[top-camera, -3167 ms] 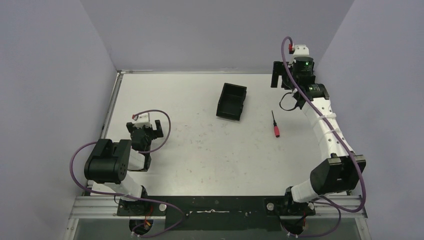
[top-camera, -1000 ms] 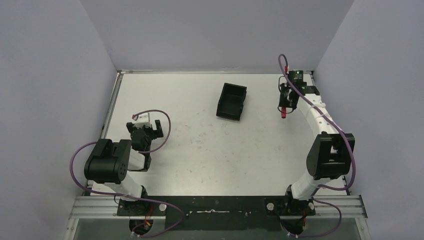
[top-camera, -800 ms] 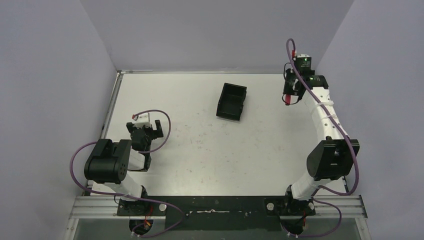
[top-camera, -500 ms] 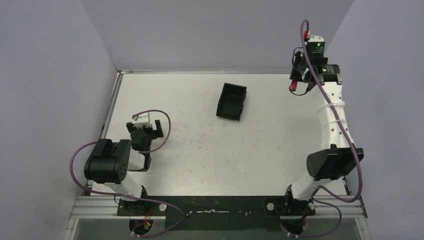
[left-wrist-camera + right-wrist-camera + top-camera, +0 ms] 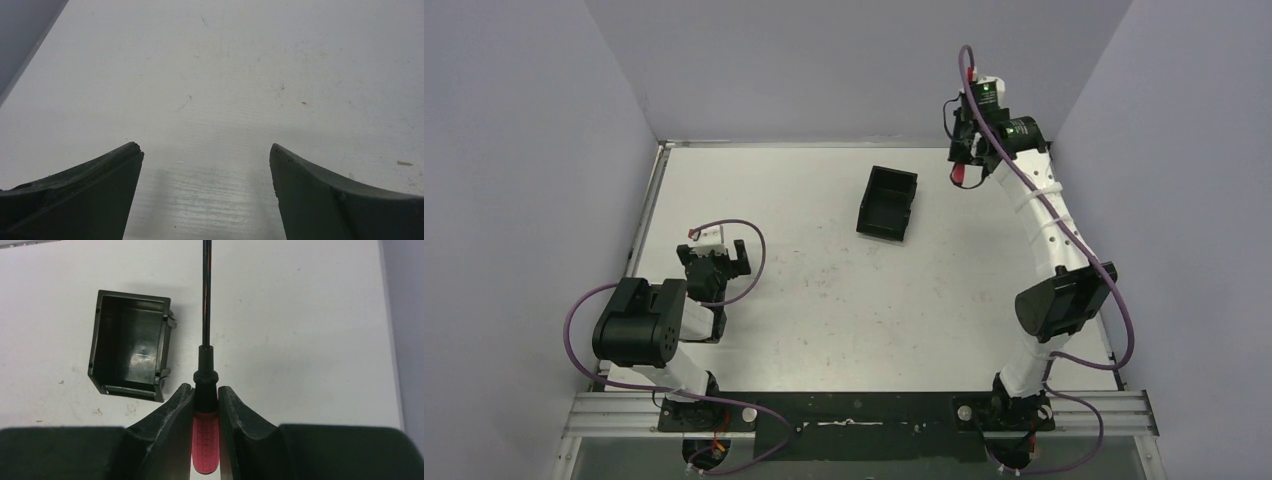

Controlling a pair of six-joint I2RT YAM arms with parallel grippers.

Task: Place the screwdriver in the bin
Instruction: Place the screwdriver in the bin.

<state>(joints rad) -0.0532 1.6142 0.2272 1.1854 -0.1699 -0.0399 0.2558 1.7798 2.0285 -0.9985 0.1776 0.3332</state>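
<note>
Right wrist view: right gripper [image 5: 205, 390] clamped on screwdriver [image 5: 205, 442] handle, held aloft beside the bin [image 5: 131, 296], not over it. Left gripper [image 5: 206, 150] wide, holding nothing. Pickup done; carry-over and drop remain.

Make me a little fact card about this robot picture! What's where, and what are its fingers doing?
screwdriver: red handle pinched between the right fingers, thin black shaft sticking out ahead
bin: black, open on top, nothing inside, standing on the table
screwdriver and bin: screwdriver is off to the side of the bin, not in it
left fingers: spread apart, holding nothing, close above the table
job done: not yet
</note>
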